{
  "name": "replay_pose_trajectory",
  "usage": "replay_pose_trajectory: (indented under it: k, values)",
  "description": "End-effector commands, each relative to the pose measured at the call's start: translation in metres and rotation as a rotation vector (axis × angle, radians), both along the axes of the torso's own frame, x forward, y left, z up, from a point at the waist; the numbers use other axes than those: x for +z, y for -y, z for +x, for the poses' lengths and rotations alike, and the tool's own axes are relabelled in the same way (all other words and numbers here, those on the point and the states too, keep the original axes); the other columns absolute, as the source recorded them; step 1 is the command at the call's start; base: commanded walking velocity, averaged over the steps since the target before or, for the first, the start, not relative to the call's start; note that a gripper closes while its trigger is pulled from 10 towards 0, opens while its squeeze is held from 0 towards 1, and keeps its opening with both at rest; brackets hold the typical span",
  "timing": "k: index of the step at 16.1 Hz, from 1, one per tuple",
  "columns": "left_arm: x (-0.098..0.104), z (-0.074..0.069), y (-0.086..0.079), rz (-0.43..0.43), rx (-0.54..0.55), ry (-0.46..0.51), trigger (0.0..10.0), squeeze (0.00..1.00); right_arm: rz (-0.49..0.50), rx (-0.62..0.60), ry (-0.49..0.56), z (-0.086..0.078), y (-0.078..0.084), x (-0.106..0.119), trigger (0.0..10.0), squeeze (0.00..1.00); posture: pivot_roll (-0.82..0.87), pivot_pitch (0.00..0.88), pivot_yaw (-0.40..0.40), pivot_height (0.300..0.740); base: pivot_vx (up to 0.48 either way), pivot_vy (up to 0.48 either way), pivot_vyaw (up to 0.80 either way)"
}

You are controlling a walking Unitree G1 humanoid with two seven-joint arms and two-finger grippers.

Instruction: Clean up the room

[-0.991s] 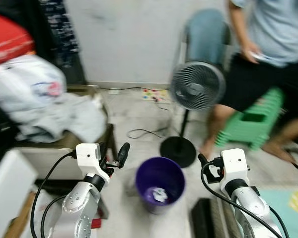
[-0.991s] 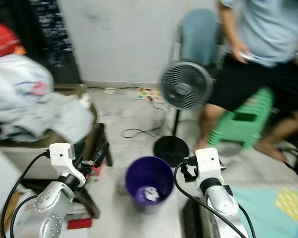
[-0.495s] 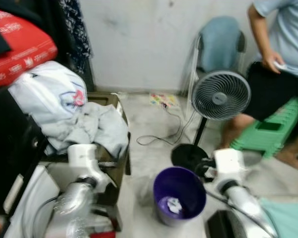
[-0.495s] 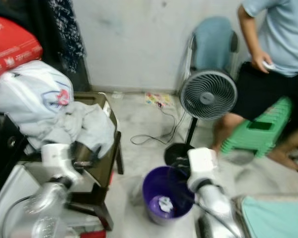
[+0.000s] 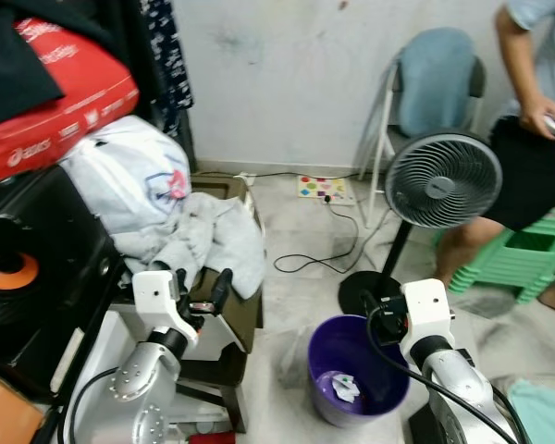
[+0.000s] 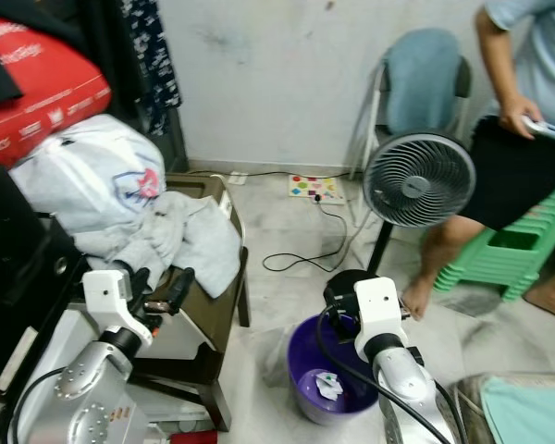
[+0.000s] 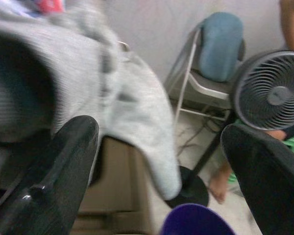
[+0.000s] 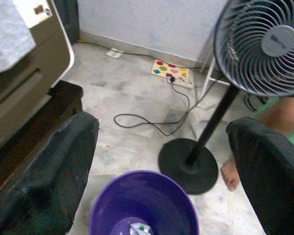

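The left gripper [image 5: 202, 289] is raised before the robot with its fingers [image 7: 49, 181] spread wide and nothing between them. Just beyond its tips a grey cloth [image 5: 213, 242] hangs over the edge of a brown table [image 6: 202, 310], under a white bag [image 5: 129, 180] and a red box [image 5: 60, 106]. The table's front lies just below the gripper.

The right gripper [image 8: 159, 161] also stands wide open and empty, its fingers [image 8: 44, 166] parted to either side of the purple bin [image 5: 356, 370]. The bin sits on the floor close beneath and ahead of this gripper, with a scrap of crumpled paper [image 5: 344, 387] at its bottom.

Past the bin stands a fan [image 5: 441, 180] on a round black base [image 8: 188, 164], with a black cord [image 8: 152, 120] looping over the floor toward a coloured mat [image 5: 326, 189] by the wall. Behind the fan is a folding chair [image 5: 430, 79]. To the right of the fan a person [image 6: 527, 120] sits on a green stool [image 5: 518, 254].
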State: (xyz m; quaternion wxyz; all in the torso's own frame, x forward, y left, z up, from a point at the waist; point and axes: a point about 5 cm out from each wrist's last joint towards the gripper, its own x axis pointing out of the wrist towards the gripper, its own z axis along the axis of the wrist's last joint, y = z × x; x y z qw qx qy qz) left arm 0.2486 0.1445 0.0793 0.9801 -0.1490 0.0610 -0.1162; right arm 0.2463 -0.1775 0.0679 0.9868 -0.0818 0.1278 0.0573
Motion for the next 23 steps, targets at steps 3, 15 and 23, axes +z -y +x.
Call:
replay_pose_trajectory:
  k: [3,15,23]
  values:
    - [0.0020,0.0005,0.0010,0.005,-0.017,0.003,10.0,0.00,0.004,-0.007,0.003,0.0002,0.0025,0.0013,10.0,0.00,-0.10,0.000,0.013,0.740,0.000,-0.338,0.00]
    - [0.0015,0.0004,0.0010,-0.001,-0.009,-0.003,10.0,0.00,0.006,-0.009,0.000,0.0009,0.0031,0.0011,10.0,0.00,-0.11,0.000,0.011,0.740,0.000,-0.363,0.00]
    - [0.0005,0.0009,0.0002,-0.026,0.004,-0.018,10.0,0.00,0.010,-0.014,-0.003,0.0011,0.0030,0.0009,10.0,0.00,-0.10,0.000,0.013,0.740,0.000,0.000,0.00]
